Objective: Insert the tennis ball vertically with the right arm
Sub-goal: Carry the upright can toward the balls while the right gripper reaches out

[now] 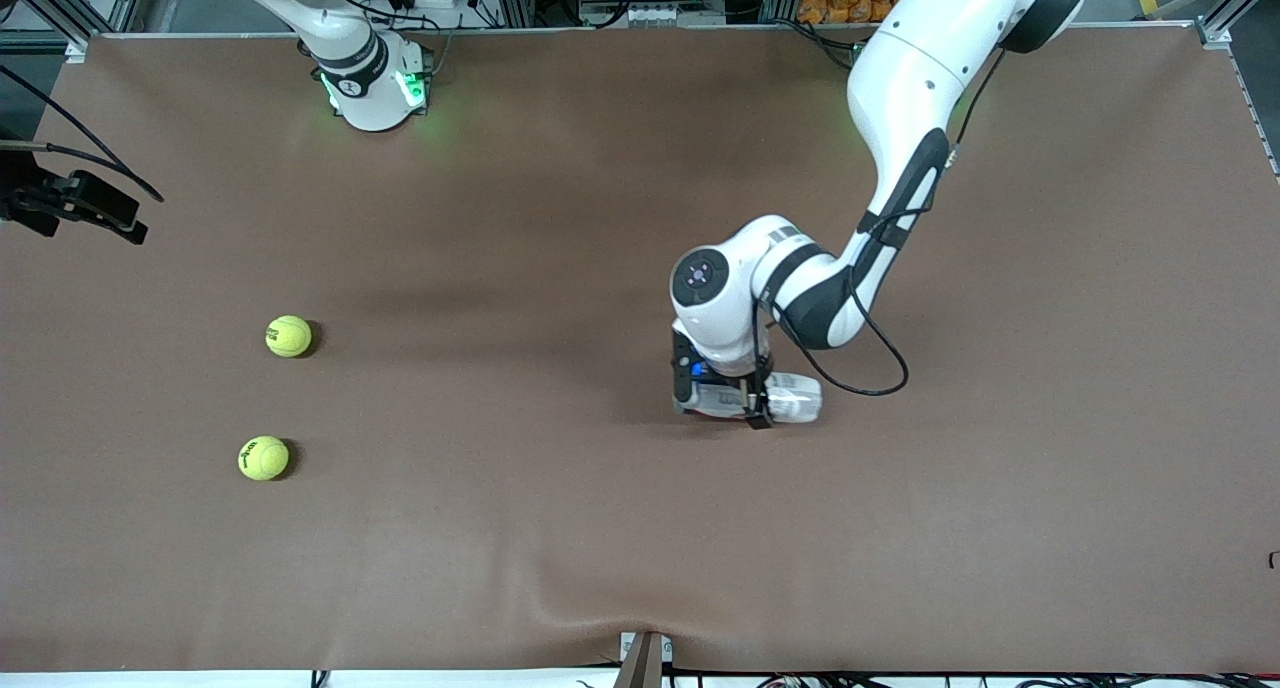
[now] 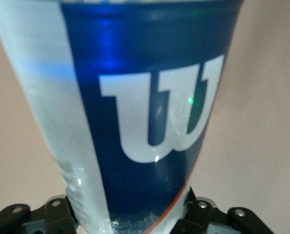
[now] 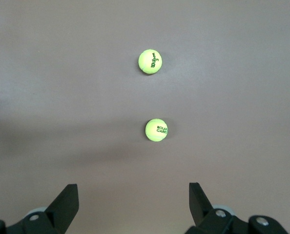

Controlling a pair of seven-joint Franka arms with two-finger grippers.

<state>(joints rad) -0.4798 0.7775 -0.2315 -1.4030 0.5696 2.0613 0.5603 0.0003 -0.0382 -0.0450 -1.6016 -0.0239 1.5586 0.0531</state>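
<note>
Tennis balls are lying on the brown table toward the right arm's end: one yellow-green ball, printed with Roland Garros lettering in the right wrist view, and a second ball marked Wilson, sitting nearer to the front camera and well apart from the first. Neither is being touched.

High over that end of the table, the right gripper is hanging with its fingers spread wide and nothing between them, looking down on both balls.

Around the middle of the table, the left gripper is clamping a clear plastic tennis ball can that is on its side a little above the tabletop, one end sticking out toward the left arm's end. In the left wrist view the can's blue label with a white W is filling the frame, its base sitting between the black fingers.
</note>
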